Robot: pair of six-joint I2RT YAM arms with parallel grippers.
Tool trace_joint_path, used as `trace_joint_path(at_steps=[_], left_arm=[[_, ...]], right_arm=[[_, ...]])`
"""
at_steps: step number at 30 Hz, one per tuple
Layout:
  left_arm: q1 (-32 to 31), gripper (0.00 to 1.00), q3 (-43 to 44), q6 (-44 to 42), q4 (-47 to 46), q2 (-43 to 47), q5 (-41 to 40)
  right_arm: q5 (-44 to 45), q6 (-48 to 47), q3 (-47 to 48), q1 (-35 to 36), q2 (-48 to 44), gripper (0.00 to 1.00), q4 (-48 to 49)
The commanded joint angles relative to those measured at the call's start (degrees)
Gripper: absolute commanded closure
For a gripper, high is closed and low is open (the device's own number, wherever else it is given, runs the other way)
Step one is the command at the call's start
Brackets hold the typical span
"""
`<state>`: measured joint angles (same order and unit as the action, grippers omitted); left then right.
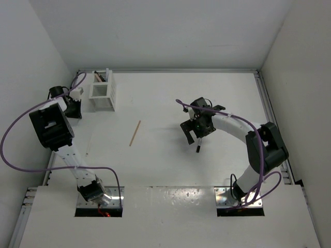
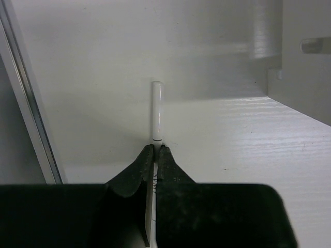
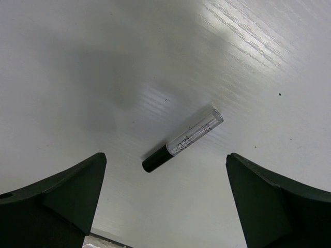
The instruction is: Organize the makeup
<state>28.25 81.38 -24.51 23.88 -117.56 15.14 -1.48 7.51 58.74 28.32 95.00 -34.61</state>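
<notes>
Mostly undone: left claw [image 2: 155, 155] clenched on a white stick [image 2: 157, 111], right claw [image 3: 165, 155] spread wide over a black-capped tube [image 3: 183, 140], tan stick [image 1: 135, 133] loose between them on the desk [image 1: 170, 98].

Left arm [image 1: 70, 155] and right arm [image 1: 232, 125]: white tubular links, boxy black joint housings [image 1: 50, 126]. Purple cable [image 1: 10, 139] loops along each (left loop the larger). Matte black, wedge-shaped end effector fingers [image 3: 57, 199]. Black bases [image 1: 90, 191] on bare metal plates [image 1: 223, 199]; red wiring [image 1: 105, 212] at left base.
</notes>
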Motion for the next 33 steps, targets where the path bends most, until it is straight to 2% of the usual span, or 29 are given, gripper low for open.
trace_joint_path(at_steps=[1,5,14,19,23,24,25,29,30,33], left_arm=[[1.6,1.0,1.8,3.0,-0.2,-0.2,-1.2],[3.4,1.0,2.3,6.3,-0.2,3.4,3.0],[6.4,1.0,5.4,9.3,0.3,15.2,6.5],[6.9,1.0,7.8,14.0,-2.4,21.3,14.1],[6.9,1.0,0.0,24.7,-21.2,28.1,26.7],[6.9,1.0,-3.1,32.2,-31.2,28.1,29.5],[5.9,1.0,-5.0,37.8,-35.2,28.1,32.3],[-0.2,1.0,-9.0,38.8,-49.8,26.9,34.1],[-2.6,1.0,-11.6,38.2,-56.6,26.2,34.1],[-6.3,1.0,-14.1,37.7,-65.7,23.3,34.1]], right_arm=[[0.9,0.0,1.0,0.2,-1.7,0.0,0.9],[0.5,0.0,0.8,0.3,-1.8,0.0,1.1],[0.3,0.8,0.9,1.0,-1.8,0.0,3.2],[-0.5,1.4,-0.9,1.0,-3.2,0.0,5.7],[-1.0,1.5,-3.0,1.0,-4.1,0.0,7.4],[-1.1,1.8,-3.3,1.0,-4.2,0.0,8.1],[-1.2,2.0,-3.8,1.0,-4.4,0.0,8.5],[-1.4,2.5,-4.0,1.2,-4.5,0.0,9.3],[-1.4,2.8,-4.0,1.4,-4.5,0.0,9.5],[-1.4,3.3,-4.5,1.2,-4.6,0.0,10.3]])
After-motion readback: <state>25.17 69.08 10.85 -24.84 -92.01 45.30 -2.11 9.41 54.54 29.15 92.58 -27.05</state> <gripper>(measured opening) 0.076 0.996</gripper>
